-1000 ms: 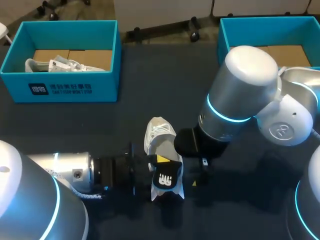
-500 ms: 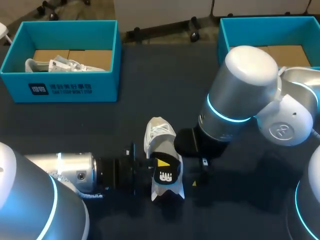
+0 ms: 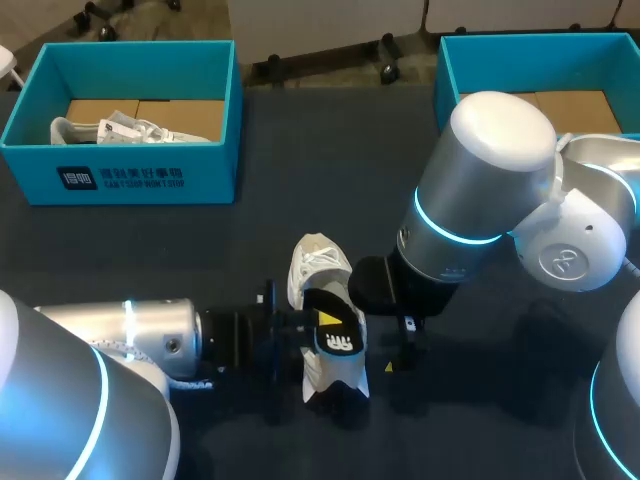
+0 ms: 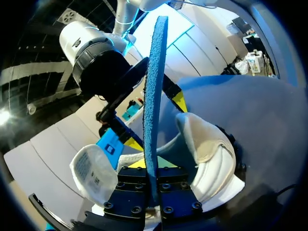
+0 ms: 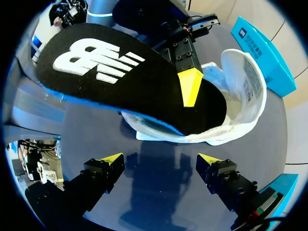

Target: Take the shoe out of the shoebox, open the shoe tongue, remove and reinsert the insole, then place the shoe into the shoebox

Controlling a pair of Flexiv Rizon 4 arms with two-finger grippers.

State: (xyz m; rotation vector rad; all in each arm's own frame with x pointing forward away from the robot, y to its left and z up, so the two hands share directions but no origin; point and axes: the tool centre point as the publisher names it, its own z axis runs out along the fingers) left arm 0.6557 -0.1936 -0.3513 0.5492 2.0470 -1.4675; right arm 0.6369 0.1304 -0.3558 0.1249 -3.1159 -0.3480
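A white shoe (image 3: 318,290) lies on the dark table between my two arms, its heel toward the table's front edge. My left gripper (image 3: 322,326) is shut on the black insole (image 3: 338,345), which stands tilted out of the shoe's opening. In the left wrist view the insole (image 4: 153,86) shows edge-on between the fingers, with the shoe (image 4: 214,149) and its raised tongue (image 4: 89,166) ahead. My right gripper (image 5: 159,161) is open just beside the shoe (image 5: 243,91), with nothing between its fingers. It points down at the table.
A blue shoebox (image 3: 125,175) at the back left holds another white shoe (image 3: 115,130). A second blue shoebox (image 3: 480,55) stands at the back right, partly behind my right arm.
My left gripper has closed on the insole and moved slightly right. The insole has tipped further up out of the shoe. The right arm has not moved.
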